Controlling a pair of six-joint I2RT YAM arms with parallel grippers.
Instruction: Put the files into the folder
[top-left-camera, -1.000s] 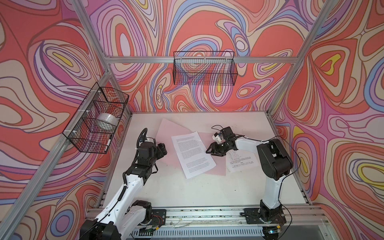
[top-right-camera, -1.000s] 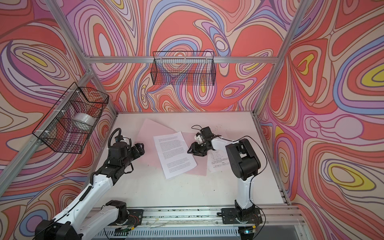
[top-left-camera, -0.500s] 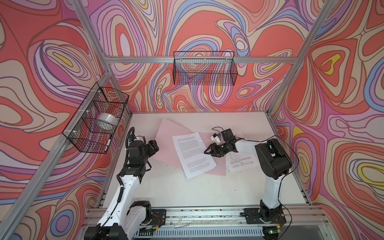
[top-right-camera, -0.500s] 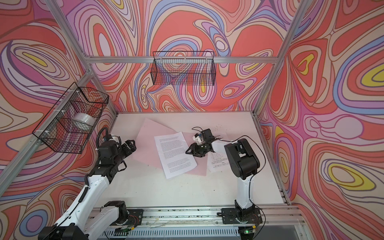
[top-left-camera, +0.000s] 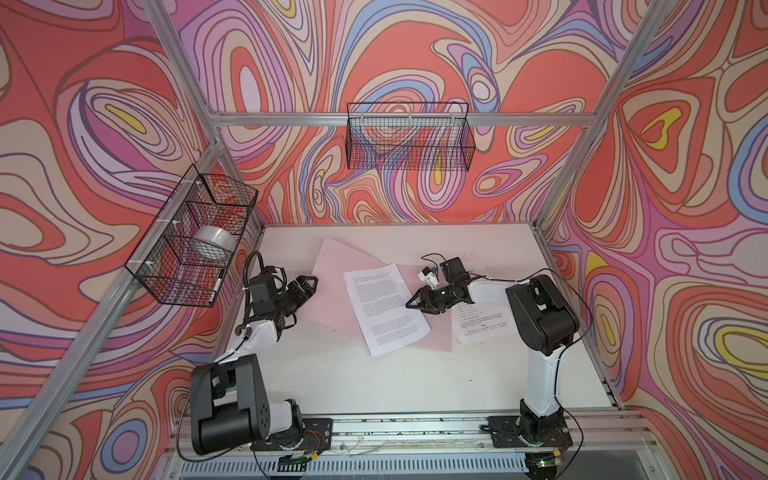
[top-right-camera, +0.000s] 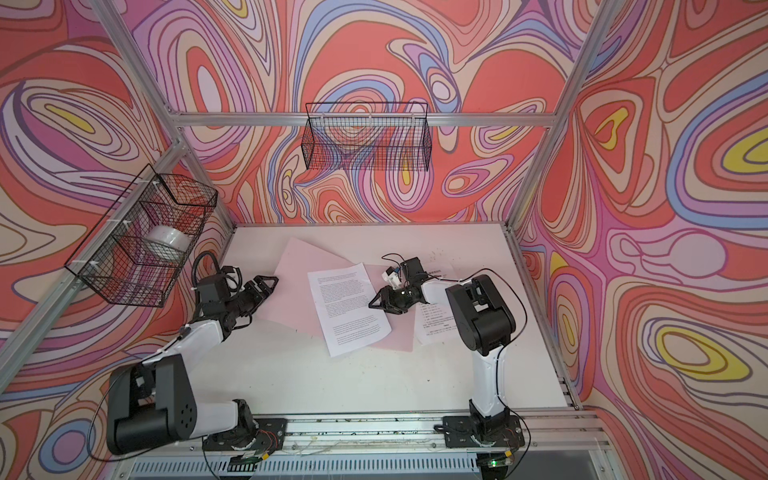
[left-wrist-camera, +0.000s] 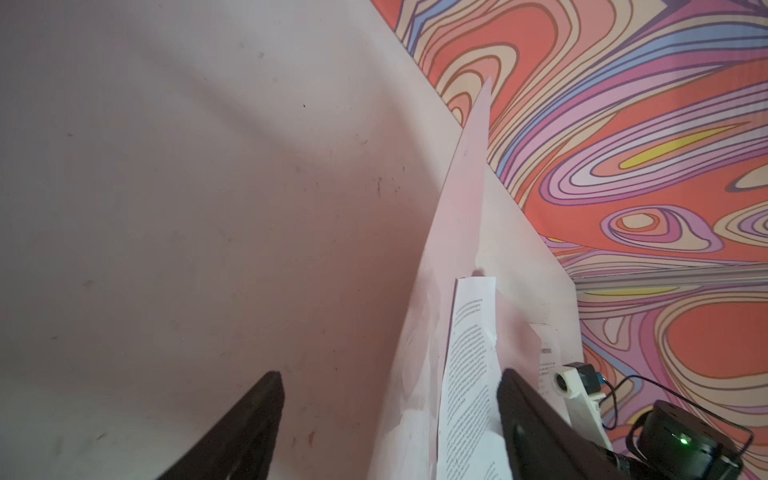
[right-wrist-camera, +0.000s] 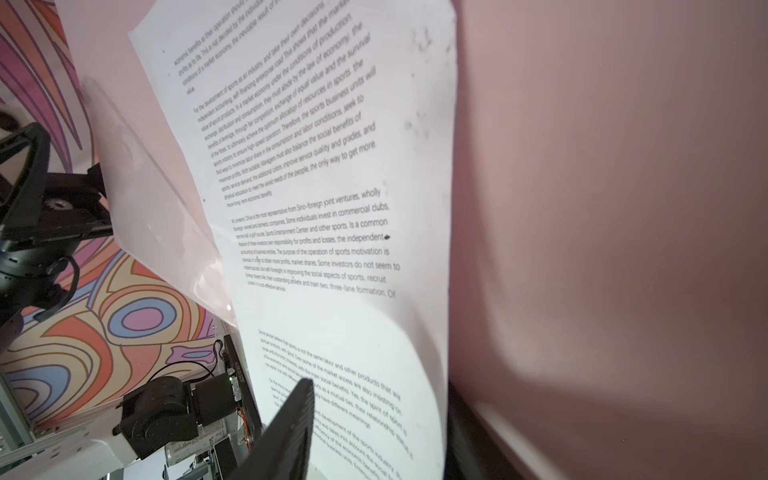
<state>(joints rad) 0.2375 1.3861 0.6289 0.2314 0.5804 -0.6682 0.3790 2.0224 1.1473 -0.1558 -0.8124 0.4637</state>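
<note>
The pale pink folder (top-left-camera: 332, 270) (top-right-camera: 295, 266) lies open on the white table. One of the files, a printed white sheet (top-left-camera: 382, 307) (top-right-camera: 349, 307), lies slanted across it. A second sheet (top-left-camera: 478, 328) (top-right-camera: 436, 328) rests partly under the right arm. My left gripper (top-left-camera: 312, 282) (top-right-camera: 272, 282) is open at the folder's left edge; in the left wrist view the gripper (left-wrist-camera: 390, 382) frames the folder (left-wrist-camera: 457, 232) and the sheet (left-wrist-camera: 469, 353). My right gripper (top-left-camera: 411, 302) (right-wrist-camera: 379, 384) is open, its jaws astride the curled right edge of the sheet (right-wrist-camera: 324, 166).
A wire basket (top-left-camera: 195, 245) on the left wall holds a white roll (top-left-camera: 214, 243). Another wire basket (top-left-camera: 409, 141) hangs on the back wall. Aluminium posts frame the table (top-left-camera: 374, 386), and a rail (top-left-camera: 415, 424) with both arm bases runs along the front.
The left arm has folded back and down, its gripper staying by the folder's left edge. The right gripper has edged left onto the sheet's edge and narrowed a little.
</note>
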